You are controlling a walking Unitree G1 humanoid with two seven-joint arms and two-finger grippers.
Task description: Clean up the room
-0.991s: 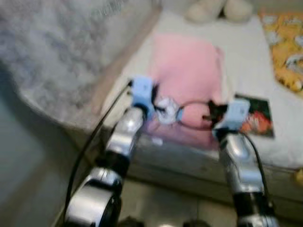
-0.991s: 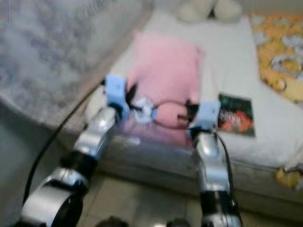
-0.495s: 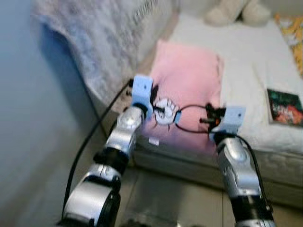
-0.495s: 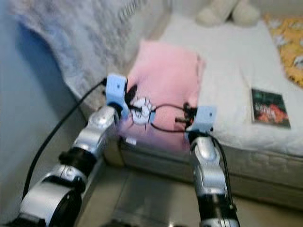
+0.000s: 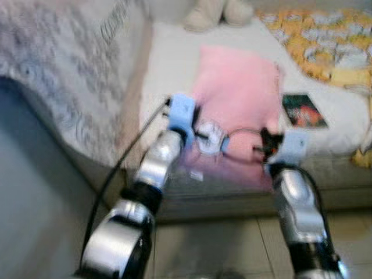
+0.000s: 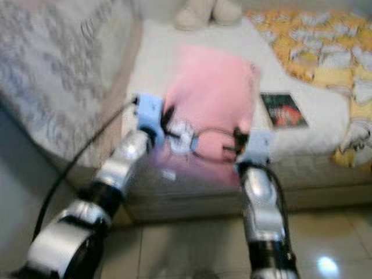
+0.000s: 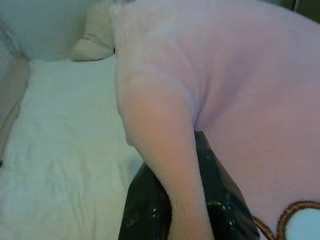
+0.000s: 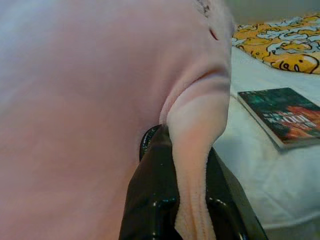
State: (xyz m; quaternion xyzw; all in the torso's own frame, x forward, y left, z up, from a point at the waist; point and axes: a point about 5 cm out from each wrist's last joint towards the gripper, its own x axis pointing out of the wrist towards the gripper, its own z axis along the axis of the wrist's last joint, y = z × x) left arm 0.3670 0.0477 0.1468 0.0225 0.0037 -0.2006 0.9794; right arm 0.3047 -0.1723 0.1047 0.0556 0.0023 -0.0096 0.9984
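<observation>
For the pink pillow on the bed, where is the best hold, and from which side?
The near edge of the pink pillow, from the foot side. It hangs over the bed there, and the left pincer and right pincer each pinch a fold of it.

The pink pillow (image 7: 240,100) is soft, matt, fleecy cloth, and the black fingers (image 8: 160,200) of the right end effector (image 8: 187,210) are smooth, glossy plastic. The bed (image 5: 168,64) wears a matt white cloth sheet, on which lies a book (image 8: 287,115) with a glossy paper cover. The arms (image 5: 160,165) are shiny silver metal, and the floor (image 6: 192,250) is glossy tile.
</observation>
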